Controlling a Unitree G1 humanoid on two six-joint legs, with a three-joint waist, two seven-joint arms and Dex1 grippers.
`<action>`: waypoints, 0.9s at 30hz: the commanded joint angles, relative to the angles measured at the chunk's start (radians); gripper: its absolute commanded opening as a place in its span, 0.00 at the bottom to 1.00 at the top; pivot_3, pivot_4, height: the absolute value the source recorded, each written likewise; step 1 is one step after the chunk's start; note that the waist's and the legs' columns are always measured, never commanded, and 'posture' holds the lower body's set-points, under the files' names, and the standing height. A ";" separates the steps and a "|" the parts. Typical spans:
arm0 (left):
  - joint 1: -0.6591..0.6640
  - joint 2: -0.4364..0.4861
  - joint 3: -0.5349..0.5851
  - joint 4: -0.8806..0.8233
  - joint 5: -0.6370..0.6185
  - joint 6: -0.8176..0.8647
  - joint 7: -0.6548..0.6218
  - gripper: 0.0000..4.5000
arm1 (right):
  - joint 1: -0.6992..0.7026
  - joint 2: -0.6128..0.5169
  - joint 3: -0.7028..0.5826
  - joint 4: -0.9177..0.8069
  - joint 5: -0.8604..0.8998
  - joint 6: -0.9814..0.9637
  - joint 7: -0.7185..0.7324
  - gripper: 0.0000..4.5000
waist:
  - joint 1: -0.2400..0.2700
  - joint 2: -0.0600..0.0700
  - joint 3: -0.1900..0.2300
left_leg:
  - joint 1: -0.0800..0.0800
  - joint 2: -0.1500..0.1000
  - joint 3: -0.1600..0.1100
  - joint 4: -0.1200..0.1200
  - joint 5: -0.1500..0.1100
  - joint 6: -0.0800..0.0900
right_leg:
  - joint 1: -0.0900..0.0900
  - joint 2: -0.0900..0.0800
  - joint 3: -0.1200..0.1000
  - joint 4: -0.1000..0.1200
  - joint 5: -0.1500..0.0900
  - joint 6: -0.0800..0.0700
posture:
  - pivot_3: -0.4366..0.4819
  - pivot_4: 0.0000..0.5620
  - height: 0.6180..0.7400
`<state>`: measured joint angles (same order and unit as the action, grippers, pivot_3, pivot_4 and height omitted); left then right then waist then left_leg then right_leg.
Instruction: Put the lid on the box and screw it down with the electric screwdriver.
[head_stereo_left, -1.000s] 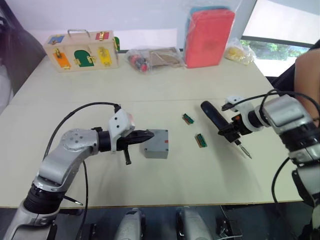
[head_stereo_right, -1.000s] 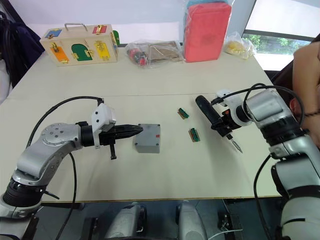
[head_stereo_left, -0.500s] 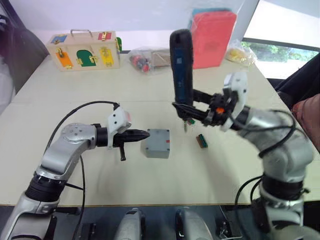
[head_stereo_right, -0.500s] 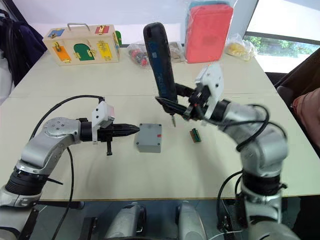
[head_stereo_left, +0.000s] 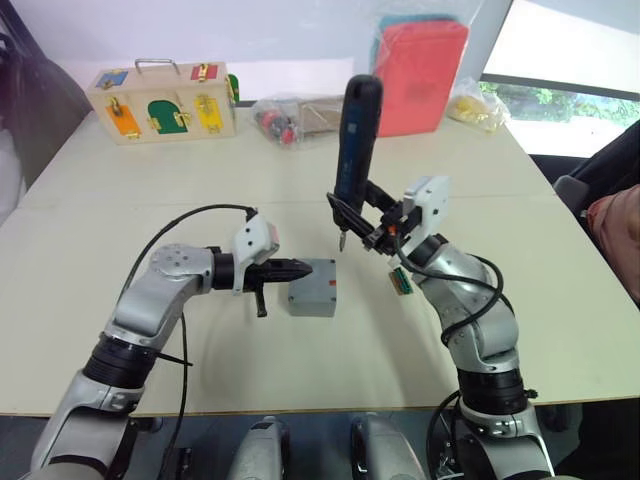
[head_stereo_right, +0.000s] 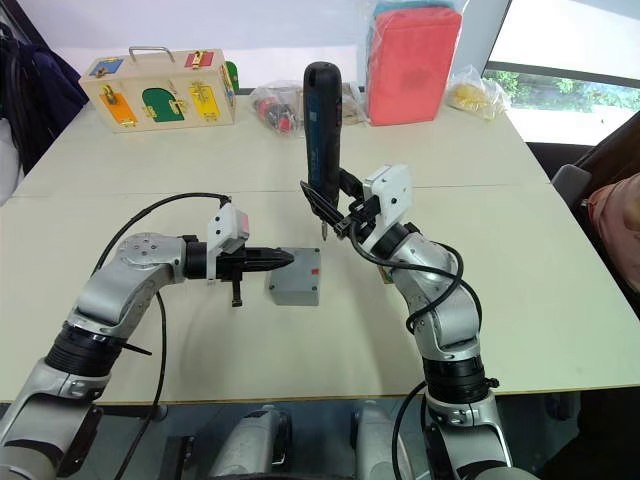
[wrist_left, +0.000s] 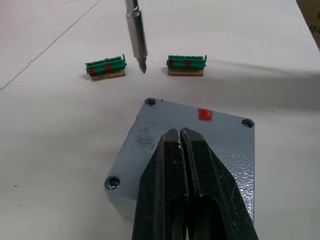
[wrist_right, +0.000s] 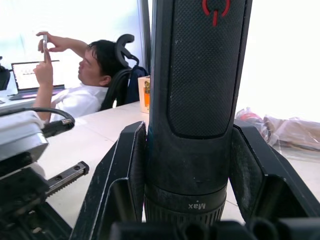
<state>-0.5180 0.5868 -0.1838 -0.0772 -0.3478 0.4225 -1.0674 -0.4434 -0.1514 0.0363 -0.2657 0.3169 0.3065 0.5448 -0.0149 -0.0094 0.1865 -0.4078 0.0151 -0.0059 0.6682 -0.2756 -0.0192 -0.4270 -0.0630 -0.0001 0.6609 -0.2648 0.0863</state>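
While the left gripper (head_stereo_left: 298, 268) holds its closed fingers just above the lid (wrist_left: 165, 130), nothing between them, the right gripper (head_stereo_left: 368, 222) clamps the electric screwdriver (head_stereo_left: 354, 140) upright, bit pointing down. That lid already sits on the box (head_stereo_left: 314, 287), which rests on the table (head_stereo_left: 120, 200) near the middle, just right of the left gripper. The bit (wrist_left: 137, 35) hangs in the air beyond the box's far edge, not yet over any screw hole.

To do this well, I'd say the driver wants to come toward the near side until the bit stands straight above the far-right corner hole, then drop vertically; any tilt and the bit may skid off the lid. The left fingers should pin the lid flat so it doesn't shift under the push. Whether screws sit in the holes, I cannot tell.

The count: one box, one lid, one screwdriver. Three corner holes show in the left wrist view, the fourth hidden under the fingers. Two green connector pieces (wrist_left: 105, 68) (wrist_left: 186, 64) lie just past the box on its far-right side. At the far edge of the table: one wooden latch box (head_stereo_left: 163, 102) on the left, one clear bag of parts (head_stereo_left: 305, 118), one red pouch (head_stereo_left: 418, 72), one yellowish bag (head_stereo_left: 477, 104) on the right.
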 joint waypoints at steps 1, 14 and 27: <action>-0.001 -0.007 -0.012 0.002 0.020 -0.028 -0.004 0.00 | 0.006 0.011 0.020 -0.033 0.003 -0.066 0.005 0.39 | 0.000 0.000 0.000 | 0.000 0.000 0.000 0.000 0.000 0.000 | 0.000 0.000 0.000 0.000 0.000 0.000 | 0.48 0.27 0.92; 0.030 -0.011 -0.028 0.013 0.053 -0.053 -0.006 0.00 | 0.034 0.004 0.039 -0.032 0.019 -0.085 0.020 0.39 | 0.001 0.000 0.000 | 0.000 0.000 0.000 0.000 0.000 0.000 | 0.000 0.000 0.000 0.000 0.000 0.000 | 0.48 0.27 0.92; 0.040 -0.006 -0.032 0.011 0.060 -0.062 -0.010 0.00 | 0.049 -0.003 0.046 0.027 0.005 -0.147 0.035 0.39 | 0.001 0.000 0.000 | 0.000 0.000 0.000 0.000 0.000 0.000 | 0.000 0.000 0.000 0.000 0.000 0.000 | 0.48 0.27 0.92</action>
<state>-0.4902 0.5760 -0.2112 -0.0599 -0.2957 0.3603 -1.0707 -0.3911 -0.1586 0.0779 -0.2089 0.3179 0.1980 0.5750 -0.0137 -0.0095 0.1864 -0.4075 0.0151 -0.0060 0.6683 -0.2756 -0.0193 -0.4269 -0.0632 0.0000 0.6613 -0.2648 0.0863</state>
